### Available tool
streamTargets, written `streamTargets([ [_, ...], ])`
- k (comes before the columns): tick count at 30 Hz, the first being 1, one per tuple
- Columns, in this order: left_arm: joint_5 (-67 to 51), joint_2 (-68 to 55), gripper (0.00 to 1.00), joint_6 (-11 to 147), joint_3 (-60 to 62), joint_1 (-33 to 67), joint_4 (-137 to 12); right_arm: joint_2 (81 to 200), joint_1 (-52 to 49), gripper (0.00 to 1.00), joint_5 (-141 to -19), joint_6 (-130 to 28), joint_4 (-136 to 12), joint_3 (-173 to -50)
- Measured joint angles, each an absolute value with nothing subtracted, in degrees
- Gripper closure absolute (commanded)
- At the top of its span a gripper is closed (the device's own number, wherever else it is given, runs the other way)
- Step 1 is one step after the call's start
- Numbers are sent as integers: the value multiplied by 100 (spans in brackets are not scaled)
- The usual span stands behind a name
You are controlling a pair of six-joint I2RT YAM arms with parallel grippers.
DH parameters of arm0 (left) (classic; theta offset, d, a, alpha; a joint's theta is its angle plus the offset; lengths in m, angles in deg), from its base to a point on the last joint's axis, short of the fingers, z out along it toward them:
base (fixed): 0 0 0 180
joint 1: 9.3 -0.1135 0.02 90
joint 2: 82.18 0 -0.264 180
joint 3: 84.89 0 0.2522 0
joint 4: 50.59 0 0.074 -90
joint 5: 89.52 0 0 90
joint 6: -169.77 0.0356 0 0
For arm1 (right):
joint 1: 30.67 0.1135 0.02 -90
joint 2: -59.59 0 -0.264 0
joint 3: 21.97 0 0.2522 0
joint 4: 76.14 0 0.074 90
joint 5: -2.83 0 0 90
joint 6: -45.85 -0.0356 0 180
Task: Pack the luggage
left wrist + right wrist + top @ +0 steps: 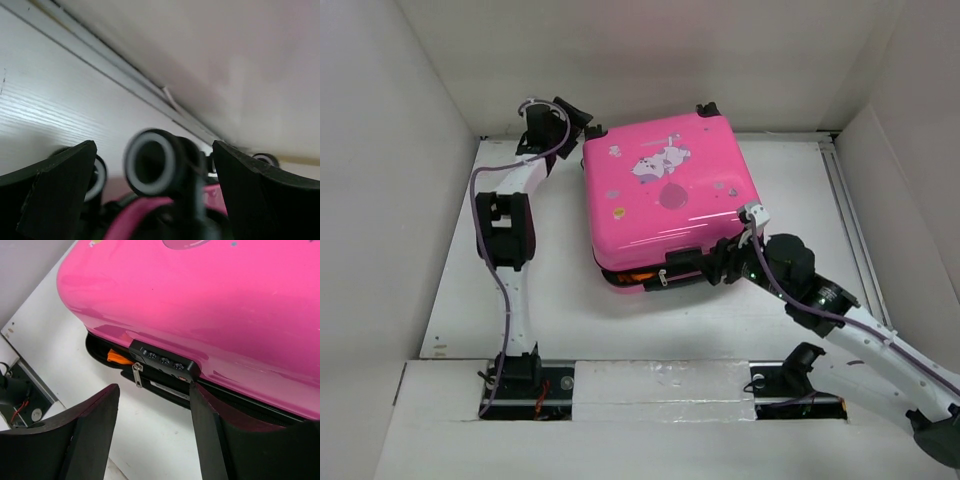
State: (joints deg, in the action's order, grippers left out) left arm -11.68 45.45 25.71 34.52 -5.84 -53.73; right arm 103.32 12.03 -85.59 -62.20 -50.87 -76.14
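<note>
White tabletop carries the hot-pink hard-shell luggage, which lies flat near the middle and slightly askew, print side up. Its lid is lowered, but a dark gap shows along the near edge, so the case looks shut without being zipped. The right gripper hovers just off that near edge, its 2 jaws apart and holding nothing. The left gripper sits at the far-left corner with its jaws spread wide. 1 grey-rimmed wheel stands between them, though I cannot tell if they touch it. The main risk, as I judge it, is the case sliding or pivoting on the smooth table if the right arm pushes or pulls at the front while the left has no grip on that corner. The black combination lock juts out between the right jaws' line and the shell, so a finger could catch on it. An orange item pokes from the gap and would likely jam the zip. The small metal zipper pull hangs loose and thin, easy to miss or pinch badly.
</note>
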Motion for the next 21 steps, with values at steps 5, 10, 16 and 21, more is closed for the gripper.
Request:
streamTargets([
  [5,-1964,5448,0,2344,4014,-726,-5279,10469,1170,36,-8410,-6193,-5037,-7531],
  [10,-2593,5721,0,1736,4016,-758,-4495,10795,1170,36,-8288,-6213,-5039,-7434],
  [16,-2711,5865,5,923,3832,-590,-3240,10861,1148,36,-8369,-6277,-5078,-7347],
  [21,-2646,6073,62,355,3784,-509,-2377,10764,1133,36,-8412,-6360,-5081,-7299],
])
